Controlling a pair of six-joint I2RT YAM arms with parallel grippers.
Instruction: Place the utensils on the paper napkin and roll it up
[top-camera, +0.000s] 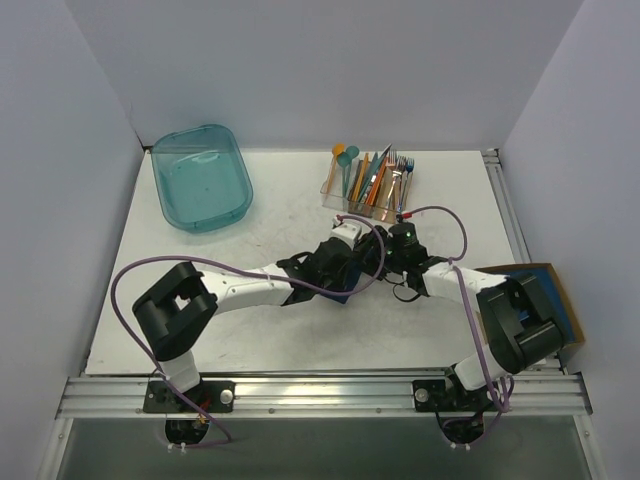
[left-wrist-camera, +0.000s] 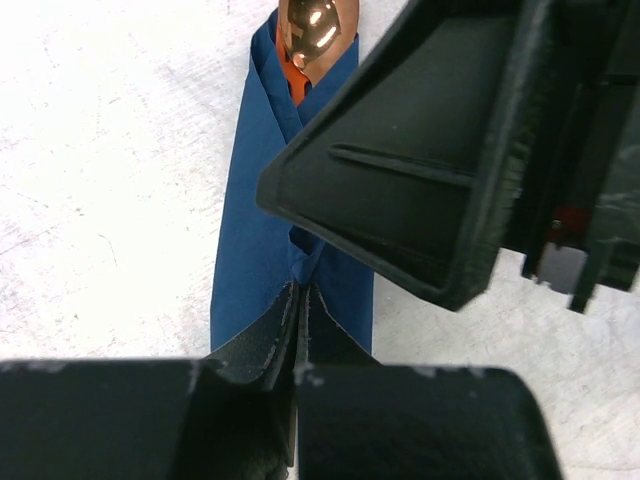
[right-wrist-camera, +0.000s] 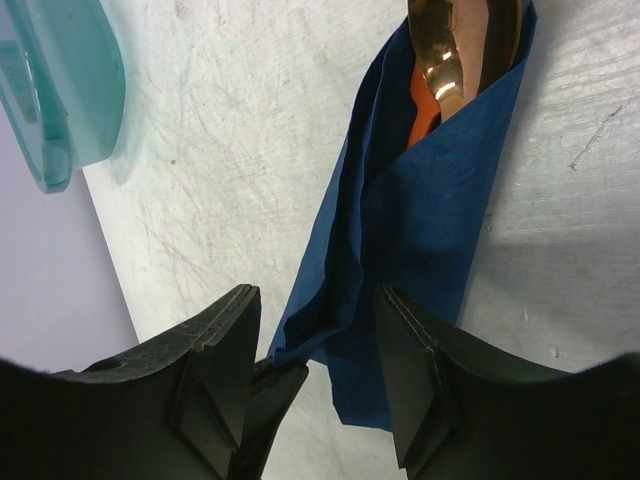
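- Shows the paper napkin (right-wrist-camera: 425, 230) lying near the middle of the white table (top-camera: 290, 200), folded lengthwise into a narrow dark blue sleeve rather than a tight roll.
- Holds the utensils (right-wrist-camera: 445, 80) inside that sleeve: a shiny copper spoon (right-wrist-camera: 465, 40) pokes its bowl out of the far end, with an orange strip just beneath it and the handles hidden by the paper.
- Has the left gripper (left-wrist-camera: 298, 318) clenched on the sleeve's near end, fingertips pressed together with the blue edge pinched between them.
- Has the right gripper (right-wrist-camera: 313, 300) released, jaws roughly half apart, one finger on either side of that same near end, the other pincer's dark tip showing low between them.
- Places one right finger close above the napkin in the left wrist view, hiding its right side.
- Shows both wrists meeting over the napkin in the top view.
- Keeps well apart from the napkin: a teal bin (top-camera: 200, 178) at the far left, a clear holder (top-camera: 368, 182) of mixed cutlery at the far edge, and a cardboard box (top-camera: 530, 268) of blue sheets at the right edge.
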